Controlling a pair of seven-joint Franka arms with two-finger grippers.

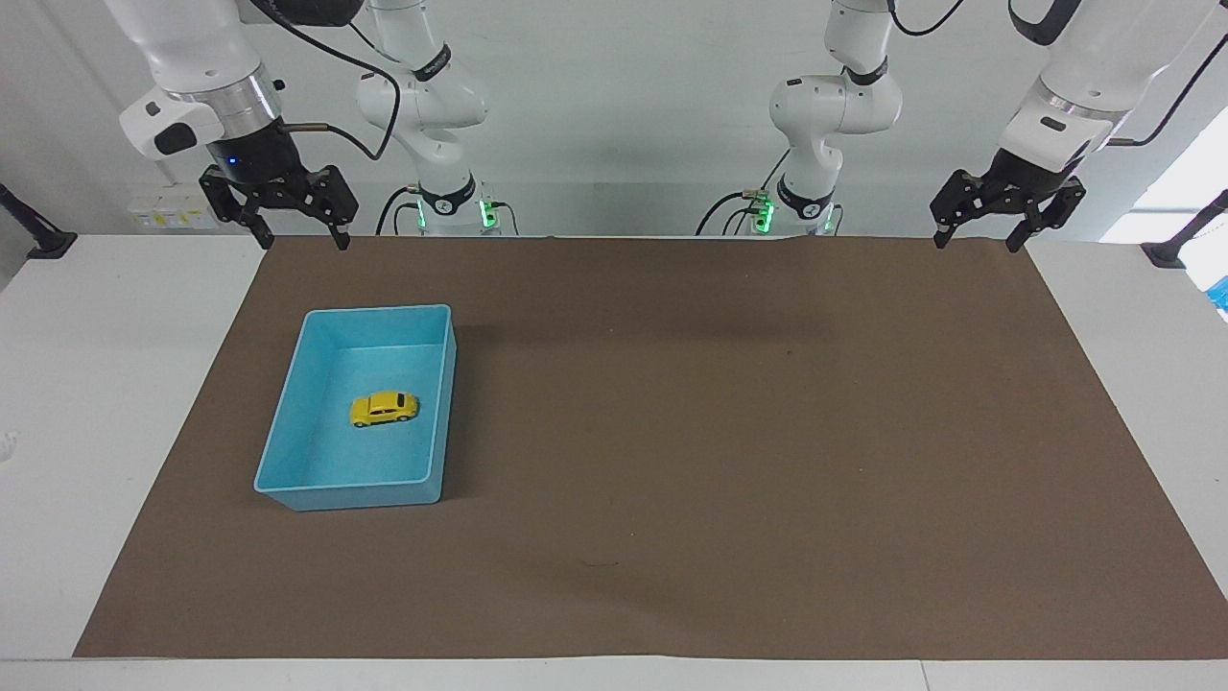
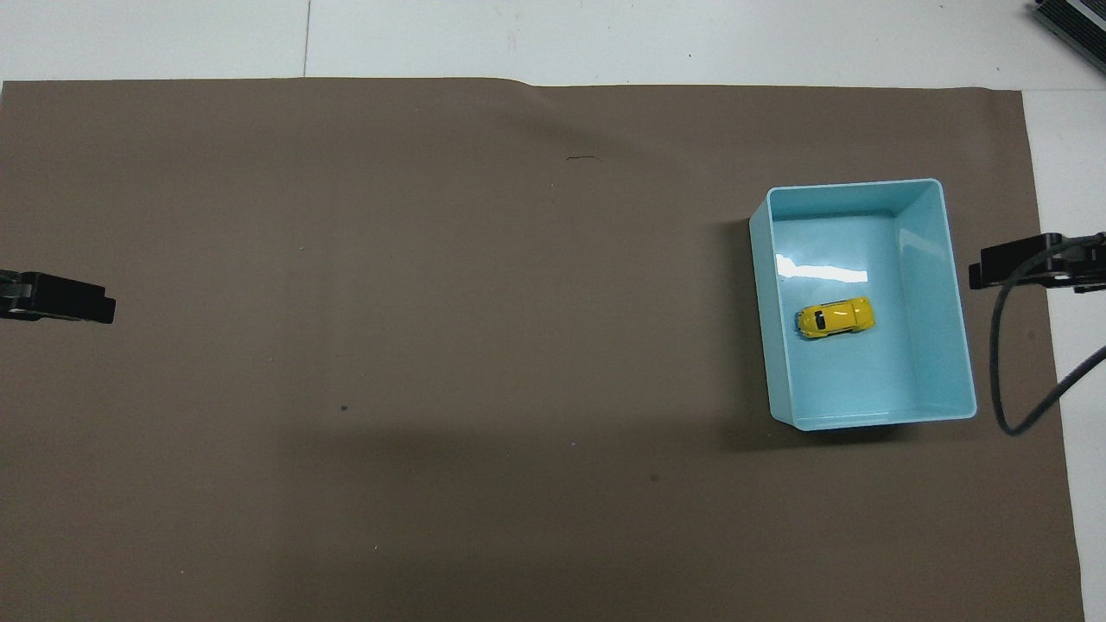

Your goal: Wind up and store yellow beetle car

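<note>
The yellow beetle car (image 1: 384,408) (image 2: 835,317) stands on its wheels inside the blue bin (image 1: 288,437) (image 2: 946,345), toward the right arm's end of the table. High over the bin's end of the mat, my right gripper (image 1: 301,238) hangs open and empty, above and apart from the bin. In the overhead view only one fingertip (image 2: 1007,263) of it shows beside the bin. Over the middle of the mat's side at the left arm's end, my left gripper (image 1: 975,240) also hangs open and empty, with one fingertip (image 2: 60,298) showing from above.
A brown mat (image 1: 729,432) covers most of the white table (image 1: 96,365). A black cable (image 2: 1002,363) loops down from the right arm beside the bin. Two more arm bases (image 1: 806,202) stand at the robots' edge.
</note>
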